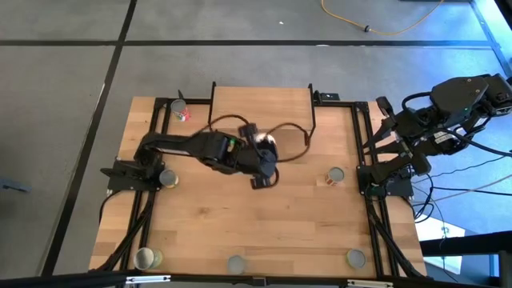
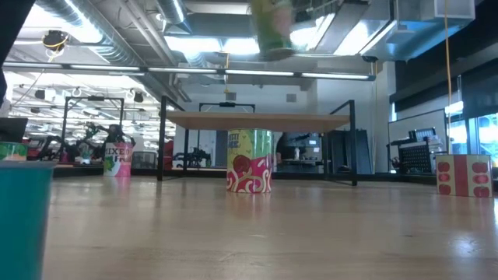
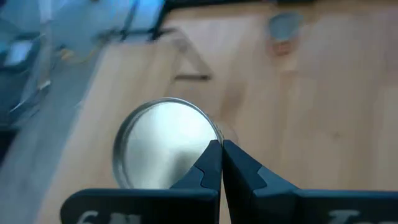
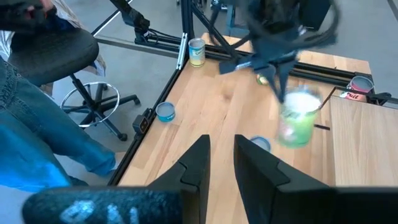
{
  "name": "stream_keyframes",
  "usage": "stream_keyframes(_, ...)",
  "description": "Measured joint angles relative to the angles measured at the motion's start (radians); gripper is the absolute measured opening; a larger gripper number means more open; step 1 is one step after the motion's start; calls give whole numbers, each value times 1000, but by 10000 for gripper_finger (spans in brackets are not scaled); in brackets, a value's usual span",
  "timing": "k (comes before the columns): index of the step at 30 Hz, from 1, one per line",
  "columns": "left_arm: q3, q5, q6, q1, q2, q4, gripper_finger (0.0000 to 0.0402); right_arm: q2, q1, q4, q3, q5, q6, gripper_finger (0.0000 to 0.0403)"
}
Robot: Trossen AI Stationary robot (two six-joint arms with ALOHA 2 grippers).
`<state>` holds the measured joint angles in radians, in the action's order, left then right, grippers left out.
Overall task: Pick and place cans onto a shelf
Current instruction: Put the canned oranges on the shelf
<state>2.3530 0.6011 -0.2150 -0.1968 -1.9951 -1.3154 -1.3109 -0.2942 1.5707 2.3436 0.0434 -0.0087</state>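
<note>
My left gripper is over the table's middle, just near of the shelf, a light board on thin black legs. It is shut on a green-labelled can with a silver top, which also shows in the right wrist view and high up in the low view. Other cans stand upright on their bases on the table: one at the far left, one by the left arm's base, one at the right middle. My right gripper is open and empty, folded back off the table's right edge. My left gripper pinches the can's top rim at one side between its two fingertips. The fingers come from above, pointing down. The can hangs below them, lifted clear of the table, roughly upright.
Three more cans stand along the near edge. In the low view a green-and-red can stands in front of the shelf. A person's leg in jeans and a chair are beside the table.
</note>
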Motion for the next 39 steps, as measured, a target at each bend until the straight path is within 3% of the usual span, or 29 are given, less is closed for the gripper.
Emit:
stream_keyframes(5,0,25,-69,37,49,-76,0,-5,0,0,0,1,0,74)
stream_keyframes(14,-1,8,-47,186,112,-155,0,-12,0,0,-1,1,0,74)
stream_keyframes(23,-1,-135,16,398,120,-174,0,-11,0,0,-1,-8,-2,74)
stream_keyframes(29,-1,-231,24,526,120,-176,0,-11,0,0,-1,-169,7,74)
stream_keyframes(33,-1,-292,42,591,118,-178,0,-10,0,0,-2,-184,5,74)
stream_keyframes(39,-46,-297,68,667,102,-160,0,-10,0,0,-1,-184,4,74)
